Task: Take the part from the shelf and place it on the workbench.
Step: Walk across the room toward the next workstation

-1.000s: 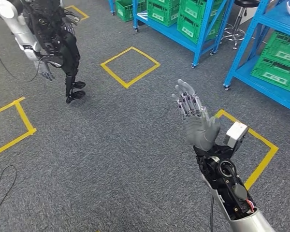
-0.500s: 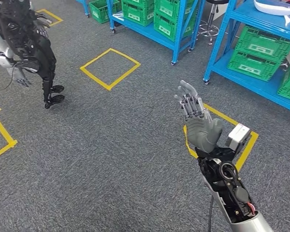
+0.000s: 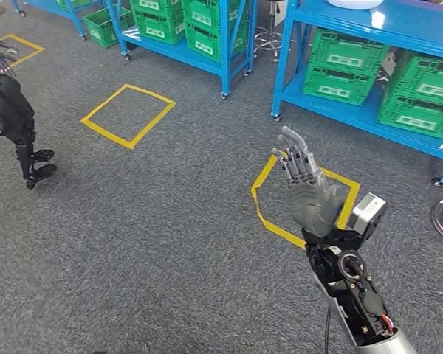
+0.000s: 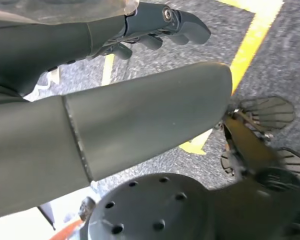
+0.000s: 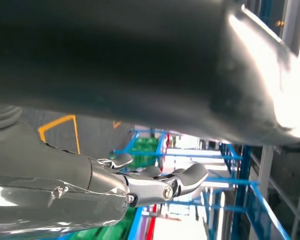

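Right hand (image 3: pixel 307 193) raised over the grey carpet (image 3: pixel 169 221), fingers (image 3: pixel 295 161) extended close together and holding nothing; left hand (image 4: pixel 103 120) seen close from its wrist, fingers extended, nothing between them; blue shelves (image 3: pixel 342 74) stand beyond, lower tier stacked with green crates (image 3: pixel 342 63); a white object (image 3: pixel 356 4), possibly the part, lies on the upper tier; yellow tape squares (image 3: pixel 128 114) mark the floor.
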